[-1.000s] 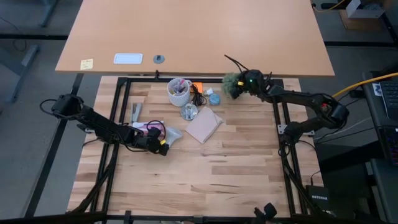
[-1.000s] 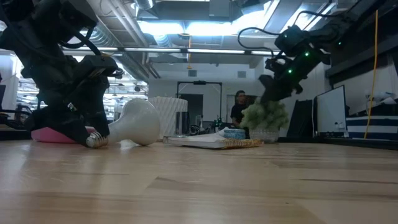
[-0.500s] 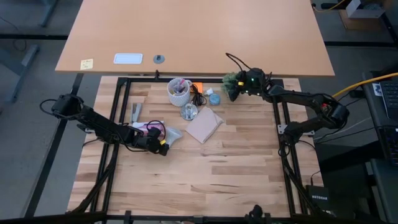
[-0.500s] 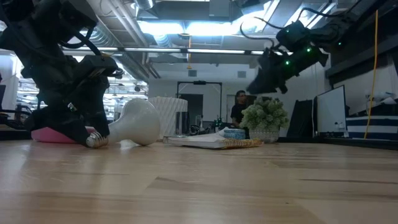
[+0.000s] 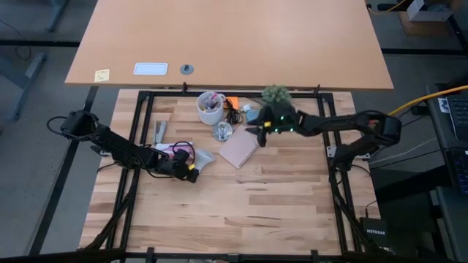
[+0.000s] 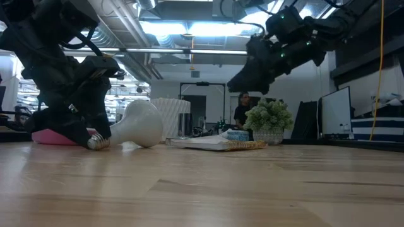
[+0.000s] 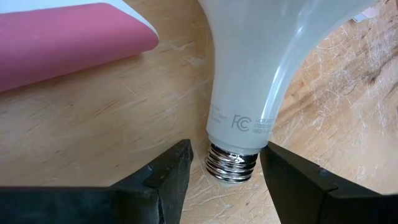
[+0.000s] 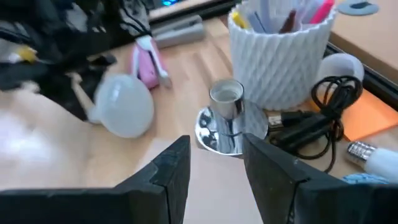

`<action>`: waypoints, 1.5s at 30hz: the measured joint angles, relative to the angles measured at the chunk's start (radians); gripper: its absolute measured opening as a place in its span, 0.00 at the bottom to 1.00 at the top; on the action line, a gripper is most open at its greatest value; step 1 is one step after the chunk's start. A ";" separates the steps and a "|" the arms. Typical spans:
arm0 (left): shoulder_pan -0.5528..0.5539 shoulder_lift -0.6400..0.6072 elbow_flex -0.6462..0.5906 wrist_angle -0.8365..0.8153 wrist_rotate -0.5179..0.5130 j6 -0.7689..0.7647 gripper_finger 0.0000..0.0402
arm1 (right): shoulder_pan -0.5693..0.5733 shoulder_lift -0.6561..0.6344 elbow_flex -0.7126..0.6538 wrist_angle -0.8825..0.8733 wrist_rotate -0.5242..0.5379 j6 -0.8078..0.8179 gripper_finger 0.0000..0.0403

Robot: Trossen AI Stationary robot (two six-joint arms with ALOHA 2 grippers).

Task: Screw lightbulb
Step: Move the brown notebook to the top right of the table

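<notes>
The lightbulb [image 5: 202, 158] lies on its side on the wooden table [image 5: 241, 204], at nine o'clock from the table's centre. The left gripper [image 7: 225, 163] straddles its screw base, fingers spread, not pinching. The right gripper [image 5: 257, 131] hovers spread and empty at twelve o'clock, to the right of the silvery fitting [image 8: 228, 121]. Beside it, the white cup [image 8: 283, 50] holds pens.

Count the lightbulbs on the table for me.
2, perhaps more hidden: the lightbulb lying between the left gripper fingers, and a smaller bulb beside the orange pad.
</notes>
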 joint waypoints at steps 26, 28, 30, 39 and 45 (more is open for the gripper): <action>0.000 0.000 0.000 0.000 0.000 0.000 0.46 | 0.044 0.296 0.004 -0.049 0.089 0.073 0.37; 0.000 0.000 0.000 0.001 0.000 0.000 0.46 | 0.044 0.294 0.006 -0.084 0.118 0.072 0.37; 0.000 0.000 0.000 0.001 0.000 0.000 0.46 | 0.044 0.285 0.006 -0.126 0.142 0.072 0.37; 0.000 0.000 0.000 0.001 0.000 0.000 0.46 | 0.043 0.186 0.003 -0.368 0.352 0.075 0.37; 0.000 0.000 0.000 0.001 0.000 0.000 0.46 | 0.042 0.105 -0.003 -0.566 0.602 0.070 0.37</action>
